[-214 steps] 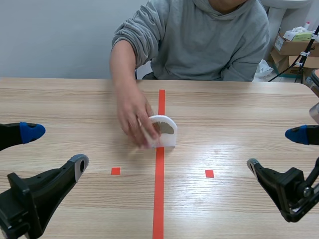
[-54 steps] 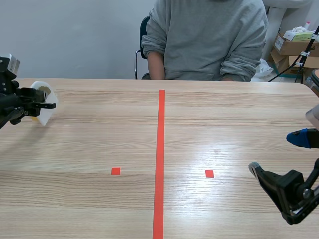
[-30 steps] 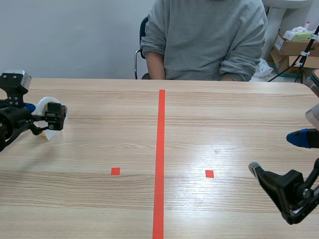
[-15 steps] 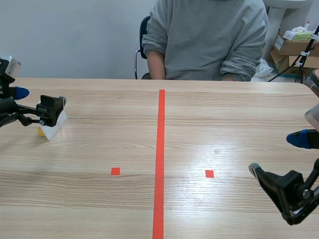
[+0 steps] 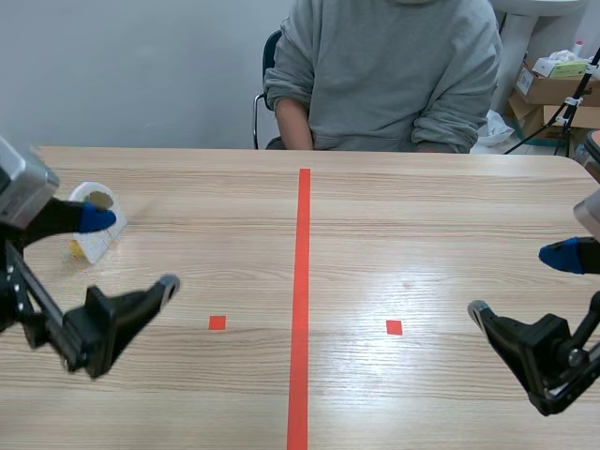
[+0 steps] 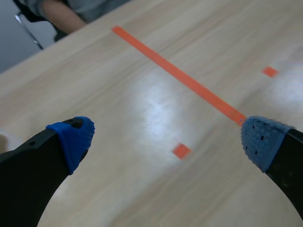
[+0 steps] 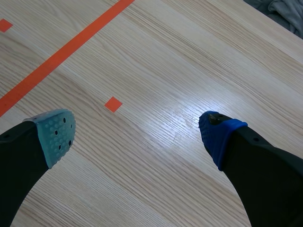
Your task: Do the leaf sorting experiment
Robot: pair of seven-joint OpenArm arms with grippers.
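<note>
Scene view — leaf card (image 5: 101, 242), left claw (image 5: 132, 251) spread

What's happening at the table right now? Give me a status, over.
Left gripper open, empty; right gripper open, empty. White leaf card rests on the table at far left, ungripped. Person seated across, not reaching in.

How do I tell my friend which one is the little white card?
Find the wooden table, then look far left of its red line, near the edge. A small card stands there. Unlike the flat red squares, it is white and round-topped.
</note>
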